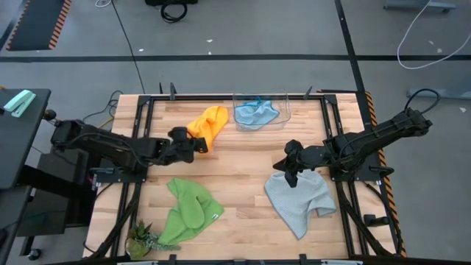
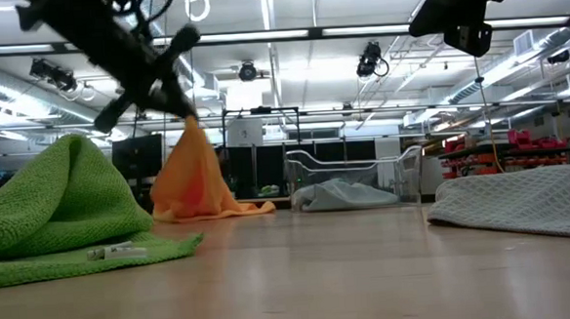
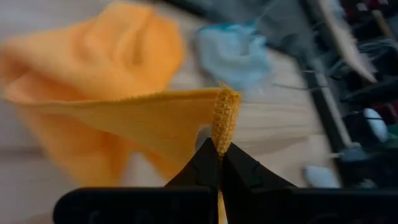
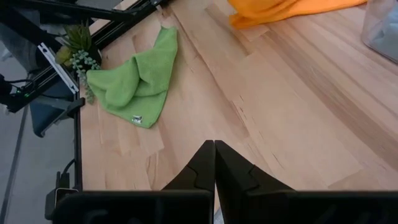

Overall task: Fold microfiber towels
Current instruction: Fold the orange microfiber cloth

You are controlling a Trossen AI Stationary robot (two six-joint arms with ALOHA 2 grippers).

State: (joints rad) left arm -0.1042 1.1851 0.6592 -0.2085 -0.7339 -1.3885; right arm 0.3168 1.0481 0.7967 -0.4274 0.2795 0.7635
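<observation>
My left gripper is shut on the yellow-orange towel, raised above the table's far-left middle. The towel hangs from it like a tent in the low view. My right gripper is shut and empty. It is lifted above the far-left corner of the light grey towel, which lies flat at the right. The bright green towel lies bunched at the near left. The light blue towel lies in a clear bin at the far edge. My left gripper pinches the yellow-orange towel's hemmed edge between its two fingers, and a short bit of hem pokes out past the fingertips. The fingers slant down from the table's left. The cloth runs taut from the pinch, and its lower part rests on the table.
A clear plastic bin stands at the far edge. A small plant sits at the near-left corner. Black frame rails run along the table's sides. Bare wood lies between the towels.
</observation>
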